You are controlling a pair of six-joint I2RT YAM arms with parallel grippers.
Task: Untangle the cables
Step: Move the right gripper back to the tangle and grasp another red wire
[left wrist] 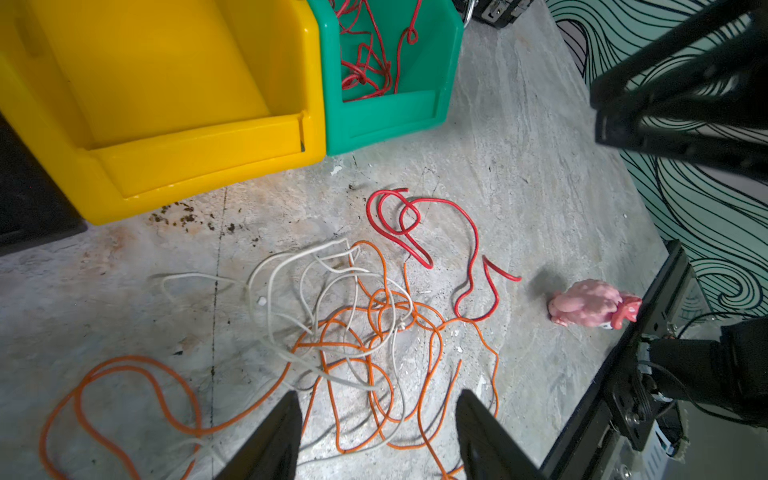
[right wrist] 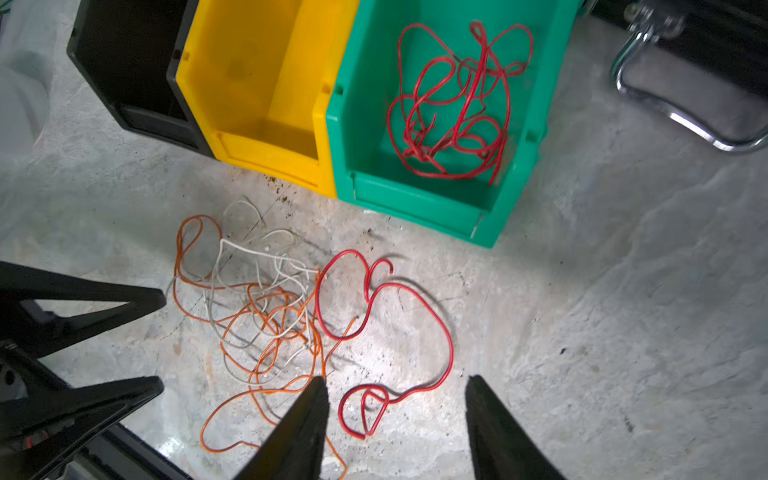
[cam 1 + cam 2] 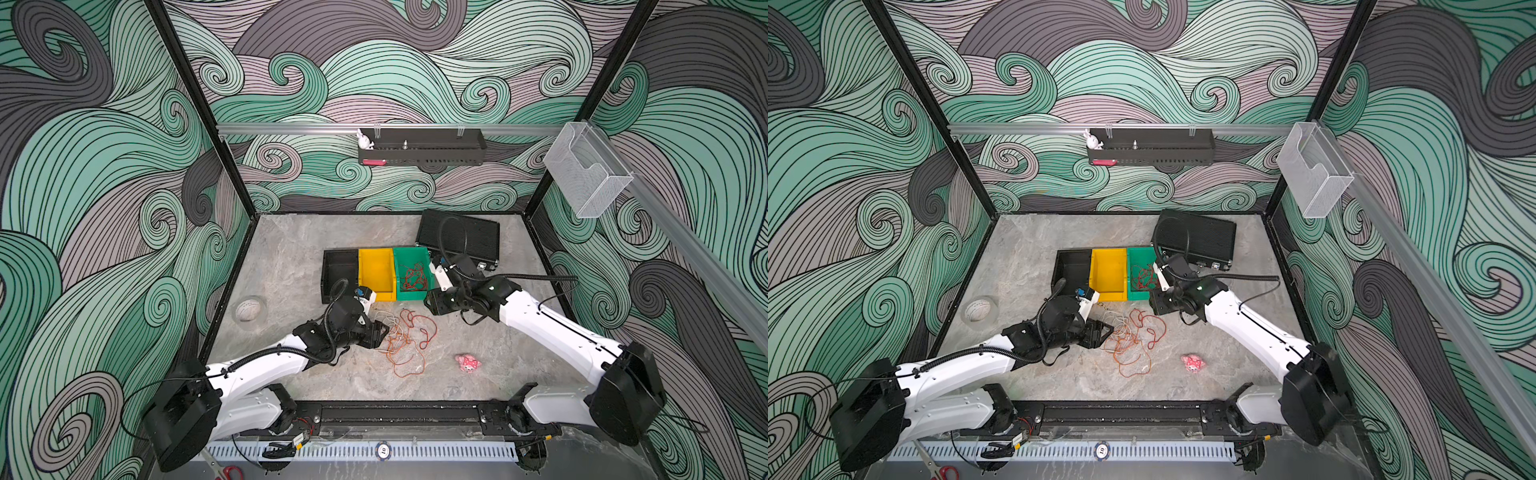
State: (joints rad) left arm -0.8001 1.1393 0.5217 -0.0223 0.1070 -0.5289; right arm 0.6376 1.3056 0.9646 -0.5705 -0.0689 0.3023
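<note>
Top views show the left arm stretched low from the near-left corner of the table point(image 3: 291, 266). The left gripper point(image 1: 378, 395) sits at the edge of the cables point(image 1: 365, 316), jaws apart and empty. The right arm reaches in from the near-right corner. The right gripper point(image 2: 397, 377) hangs above a red loop, jaws apart, holding nothing. The cables lie tangled between the yellow bin point(image 2: 270, 166) and the table's front edge. More red cable lies in the green bin point(image 2: 415, 208). A chip point(image 3: 383, 449) on the front rail reads "10".

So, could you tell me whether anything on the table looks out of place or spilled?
Yes: dark brown crumb-like specks are scattered on the grey marbled tabletop in front of the yellow plastic bin, like a spill. A small pink plush toy also lies beside the thin tangled cables, touching none.
</note>
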